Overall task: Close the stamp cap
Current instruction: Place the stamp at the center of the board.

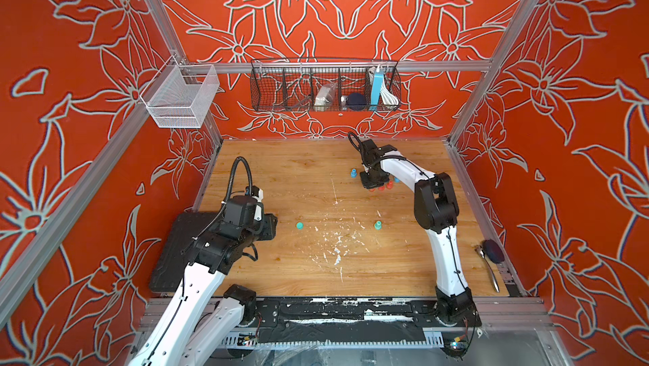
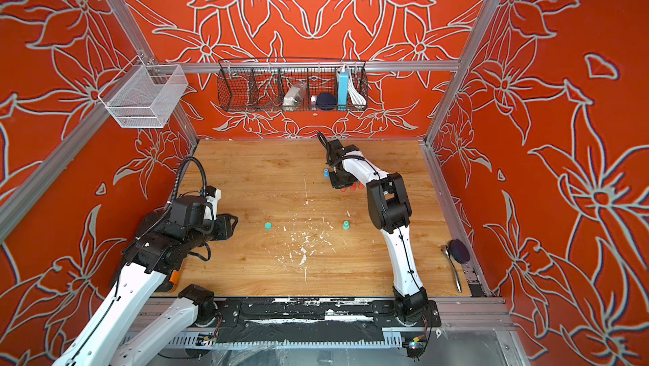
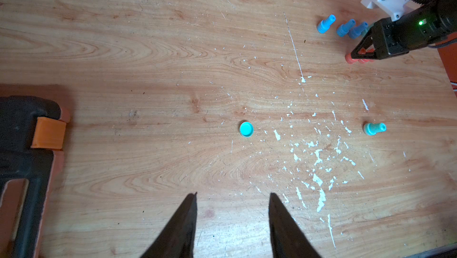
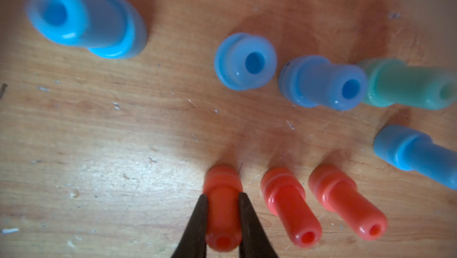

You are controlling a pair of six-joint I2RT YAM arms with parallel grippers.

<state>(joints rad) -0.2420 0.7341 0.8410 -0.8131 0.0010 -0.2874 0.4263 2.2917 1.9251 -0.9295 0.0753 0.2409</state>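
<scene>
My right claw (image 4: 221, 196) clamps a red stamp (image 4: 222, 180); in both top views the wrist hides that grip; my left claw (image 3: 232, 195) hangs narrowly parted, empty, over the tabletop (image 3: 123, 46); the teal cap (image 3: 246, 129) lies well apart from the teal stamp (image 3: 374, 128).

Both arms are white tubes with chunky black joints. The left arm (image 1: 200, 287), lower left in a top view, has a ribbed black hose (image 1: 243, 158) on it. The left gripper (image 3: 233, 193) has two pointy black fingers (image 3: 183, 224).
</scene>
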